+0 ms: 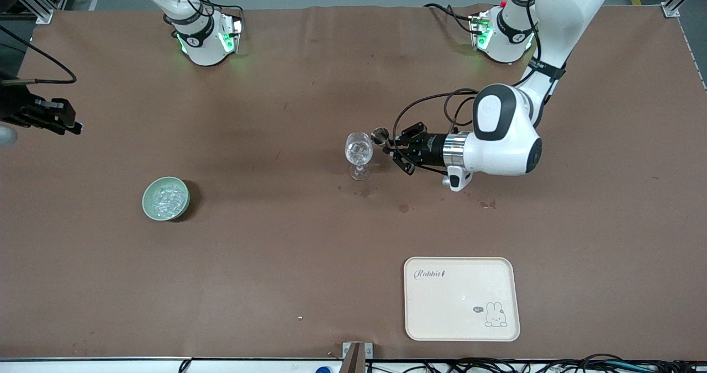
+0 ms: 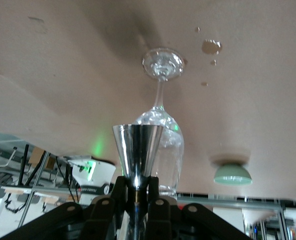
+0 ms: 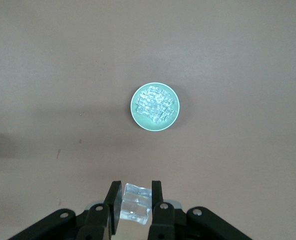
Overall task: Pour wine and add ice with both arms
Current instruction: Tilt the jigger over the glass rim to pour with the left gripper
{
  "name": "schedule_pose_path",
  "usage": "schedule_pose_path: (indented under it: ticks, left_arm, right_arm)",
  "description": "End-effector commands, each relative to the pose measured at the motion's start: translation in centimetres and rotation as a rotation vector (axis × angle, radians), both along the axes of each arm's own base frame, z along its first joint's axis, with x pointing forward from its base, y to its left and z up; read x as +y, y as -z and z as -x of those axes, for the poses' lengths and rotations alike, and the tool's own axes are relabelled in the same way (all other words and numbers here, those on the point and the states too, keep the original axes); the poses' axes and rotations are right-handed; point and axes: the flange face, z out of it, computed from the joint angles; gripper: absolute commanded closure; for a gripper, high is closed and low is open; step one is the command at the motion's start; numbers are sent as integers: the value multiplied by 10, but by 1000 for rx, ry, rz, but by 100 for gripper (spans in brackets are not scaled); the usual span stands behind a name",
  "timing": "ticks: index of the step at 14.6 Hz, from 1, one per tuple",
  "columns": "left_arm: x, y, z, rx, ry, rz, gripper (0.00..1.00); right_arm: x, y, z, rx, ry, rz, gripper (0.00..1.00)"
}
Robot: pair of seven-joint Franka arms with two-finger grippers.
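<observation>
One bit of writing to read out here: "Rabbit" in a dark script across a corner of the cream tray (image 1: 462, 298), which lies on the table nearer the front camera than the left gripper (image 1: 391, 147). A small cartoon rabbit with a tiny speech bubble, too small to read, is on that tray too.
</observation>
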Motion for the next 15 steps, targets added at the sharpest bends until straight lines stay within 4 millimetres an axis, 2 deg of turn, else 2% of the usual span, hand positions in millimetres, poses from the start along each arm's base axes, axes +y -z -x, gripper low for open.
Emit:
schedule_pose_path:
  ticks: [1, 6, 11, 15]
  left_arm:
    - [-11, -13, 7, -17, -29, -45, 99]
    - [-30, -13, 13, -23, -83, -82, 99]
    - [-28, -18, 14, -40, -66, -190, 99]
    - [-32, -22, 17, -31, -73, -209, 99]
  right_arm:
    - [-3, -3, 6, 3, -4, 7, 92]
    - [-2, -3, 6, 1, -6, 6, 92]
    - [-2, -2, 6, 3, -6, 6, 92]
    - [-2, -3, 6, 3, -6, 6, 92]
